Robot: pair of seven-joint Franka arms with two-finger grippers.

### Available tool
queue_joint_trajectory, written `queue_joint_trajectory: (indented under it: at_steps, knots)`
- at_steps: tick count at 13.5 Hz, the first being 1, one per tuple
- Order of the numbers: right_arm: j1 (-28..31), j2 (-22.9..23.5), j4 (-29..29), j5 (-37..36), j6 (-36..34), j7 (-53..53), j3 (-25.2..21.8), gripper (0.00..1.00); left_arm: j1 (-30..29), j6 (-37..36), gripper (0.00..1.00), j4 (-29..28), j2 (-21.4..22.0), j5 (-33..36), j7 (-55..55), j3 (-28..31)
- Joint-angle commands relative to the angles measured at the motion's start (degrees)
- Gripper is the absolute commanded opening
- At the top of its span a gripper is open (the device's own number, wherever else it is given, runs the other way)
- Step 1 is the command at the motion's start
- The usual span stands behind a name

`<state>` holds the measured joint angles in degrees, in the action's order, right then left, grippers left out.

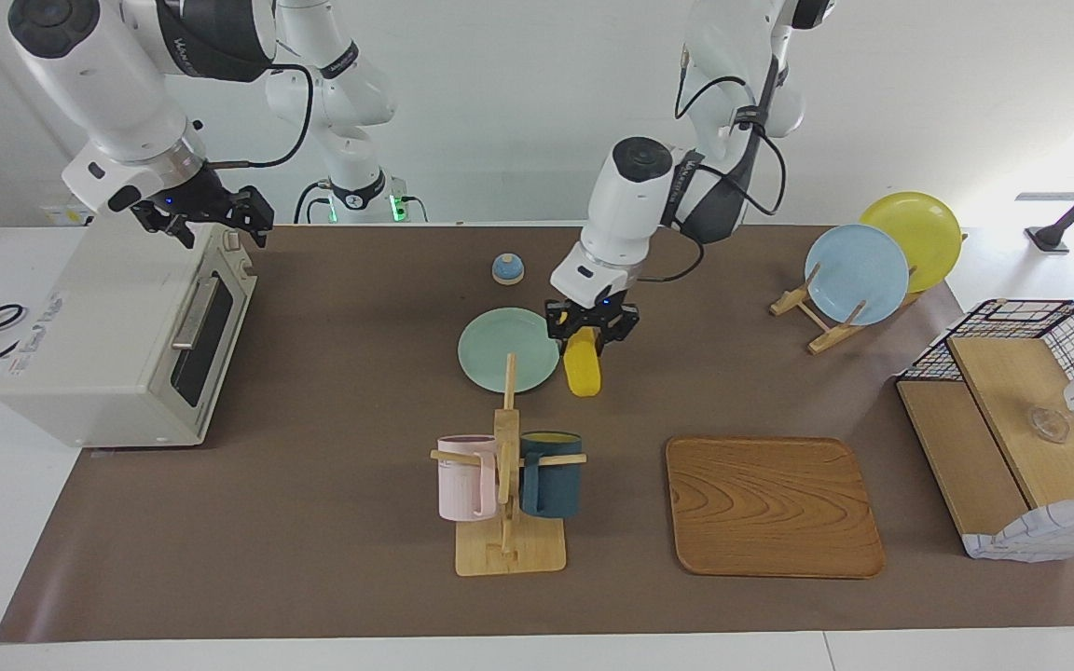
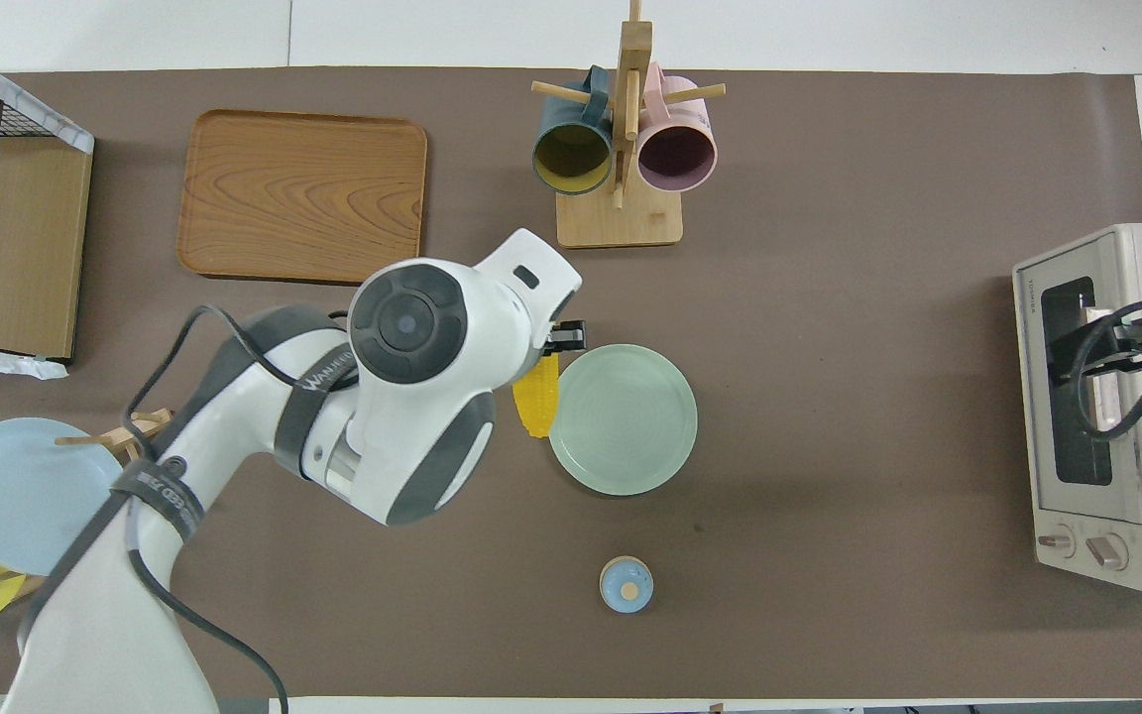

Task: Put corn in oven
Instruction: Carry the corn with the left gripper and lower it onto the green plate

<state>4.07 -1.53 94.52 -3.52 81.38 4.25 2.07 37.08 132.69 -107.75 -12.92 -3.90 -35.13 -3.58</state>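
Corn (image 1: 583, 371) hangs above the bench beside the green plate (image 1: 507, 349), my left gripper (image 1: 591, 328) closed around it; my right gripper (image 1: 220, 216), fingers spread, waits over the oven (image 1: 117, 345).

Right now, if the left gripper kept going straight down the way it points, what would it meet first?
The brown mat. The left gripper points down, the corn held between its fingers. Under the corn is only the brown mat, beside the green plate.

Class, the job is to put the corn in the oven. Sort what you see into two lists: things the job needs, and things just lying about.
Needed:
corn
oven
left gripper, at the corn
right gripper, over the oven

Lying about:
green plate
mug rack
wooden tray
plate stand
wire basket
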Motion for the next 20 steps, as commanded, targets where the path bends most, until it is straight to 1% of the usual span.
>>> queue_joint_trajectory:
  at_steps: [1, 2, 3, 5, 10, 11, 12, 13, 15, 16, 17, 18, 19, 20]
  knots:
    - [0.6, -0.8, 0.4, 1.3, -0.6, 0.4, 0.2, 1.00, 4.9, 7.4, 0.00, -2.7, -1.8, -0.4, -3.0, 1.3]
    - [0.6, -0.8, 0.4, 1.3, -0.6, 0.4, 0.2, 1.00, 5.4, 8.8, 0.00, -2.7, -2.7, -0.4, -3.0, 1.2]
    - [0.6, -0.8, 0.4, 1.3, -0.6, 0.3, 0.2, 1.00, 7.2, 9.9, 0.00, -2.7, -4.4, -0.4, -3.2, 1.3]
    - [0.6, -0.8, 0.4, 1.3, -0.6, 0.3, 0.2, 1.00, 9.1, 11.4, 0.00, -3.0, -6.3, -0.4, -3.9, 1.4]
    - [0.4, -0.8, 0.4, 1.3, -1.1, 0.4, 0.2, 1.00, 10.4, 10.9, 0.00, -4.4, -6.6, -0.2, -3.8, 1.6]
    - [0.5, -1.3, 0.4, 1.3, -1.2, 0.3, 0.1, 1.00, 10.4, 10.9, 0.21, -4.7, -6.6, -0.2, -3.6, 1.6]
    - [1.2, -1.3, 0.4, 1.3, -0.8, 1.1, 0.0, 1.00, 10.3, 10.8, 0.71, -4.7, -6.6, -0.1, -3.6, 1.6]
    - [2.2, -1.3, 0.4, 1.4, -0.8, 1.1, 0.0, 1.00, 10.2, 10.7, 1.00, -4.7, -6.6, -0.1, -3.6, 1.7]
    - [2.8, -1.3, 0.4, 1.3, -0.7, 1.1, 0.0, 1.00, 9.5, 9.2, 1.00, -4.5, -5.6, -0.1, -3.3, 1.9]
    - [2.6, -1.5, 1.4, 1.3, 0.4, 1.3, 0.0, 0.99, 8.6, 6.6, 1.00, -4.1, -4.5, -0.1, -3.2, 1.9]
    - [2.6, -2.2, 3.4, 1.2, 3.4, 1.5, 0.0, 0.66, 7.3, 3.9, 1.00, -4.0, -2.5, -0.1, -2.9, 1.9]
    - [3.7, -3.4, 6.6, 1.3, 6.7, 1.7, -0.2, 0.23, 5.2, 0.8, 1.00, -4.0, 0.1, -0.1, -2.7, 1.9]
    - [5.8, -5.7, 12.1, 1.3, 11.5, 4.2, -0.1, 0.03, 2.9, -1.7, 1.00, -3.5, 2.2, 0.0, -2.5, 1.9]
    - [7.0, -7.9, 18.0, 1.4, 17.5, 9.5, -0.3, 0.00, 0.3, -3.7, 1.00, -2.6, 3.8, 0.0, -1.8, 1.9]
